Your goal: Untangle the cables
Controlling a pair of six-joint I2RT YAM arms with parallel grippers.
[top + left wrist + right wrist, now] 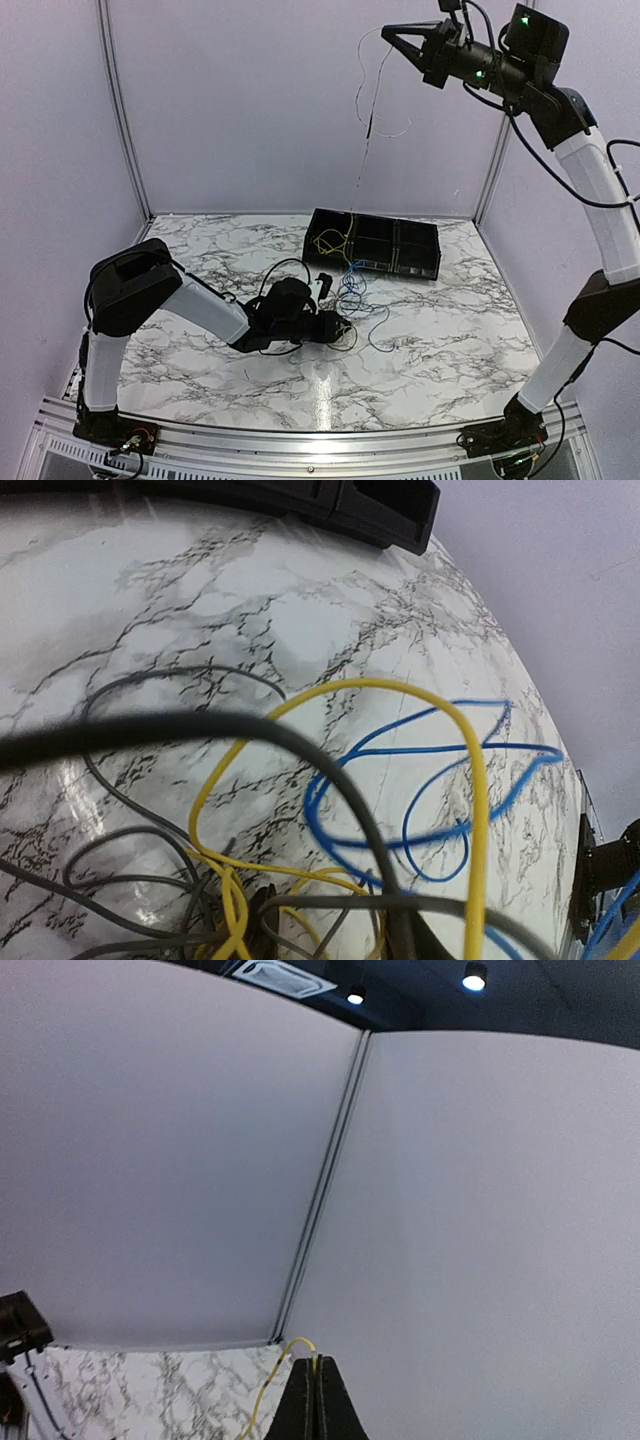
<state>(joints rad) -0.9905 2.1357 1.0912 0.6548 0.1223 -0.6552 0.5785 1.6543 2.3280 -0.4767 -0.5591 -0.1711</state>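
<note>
My right gripper (385,33) is raised high at the back right. It is shut on a thin yellow cable (288,1346) pinched between its fingertips (316,1368). That strand (366,125) hangs down to the black tray (420,262), where yellow loops lie. My left gripper (335,325) rests low on the table in the tangle. In the left wrist view a yellow loop (478,780), a blue loop (330,830) and grey-black wires (150,728) cross. The left gripper (335,930) shows dark tips apart, with wires between them. The blue cable (352,290) lies beside the tray.
The tray has several compartments and stands at the back centre of the marble table (450,340). Lilac walls close in the back and sides. A metal rail (300,440) runs along the near edge, with the arm bases on it.
</note>
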